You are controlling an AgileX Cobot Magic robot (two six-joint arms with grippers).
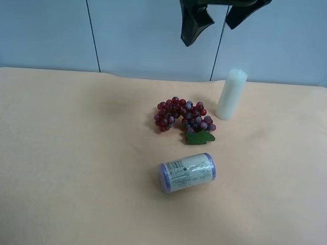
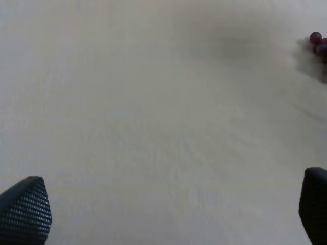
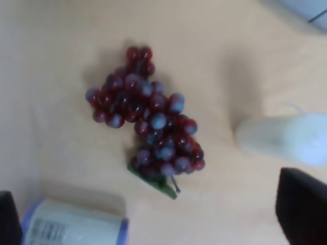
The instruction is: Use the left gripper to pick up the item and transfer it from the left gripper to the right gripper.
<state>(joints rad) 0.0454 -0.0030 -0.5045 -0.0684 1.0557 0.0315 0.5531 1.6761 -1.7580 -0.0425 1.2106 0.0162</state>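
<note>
A bunch of dark red grapes (image 1: 183,117) with a green leaf lies at the table's middle. A white candle (image 1: 231,94) stands upright just beside it. A white can with purple ends (image 1: 187,172) lies on its side nearer the front. The right wrist view looks down on the grapes (image 3: 148,122), the candle (image 3: 286,138) and the can (image 3: 71,224). My right gripper (image 3: 153,204) is open and empty, high above them. It shows at the top of the exterior high view (image 1: 215,21). My left gripper (image 2: 168,204) is open and empty over bare table, with only a few grapes (image 2: 319,43) at its view's edge.
The tan table (image 1: 69,150) has a wide bare stretch at the exterior high view's left and along its front. A pale blue panelled wall (image 1: 135,28) stands behind the table. The left arm is out of the exterior high view.
</note>
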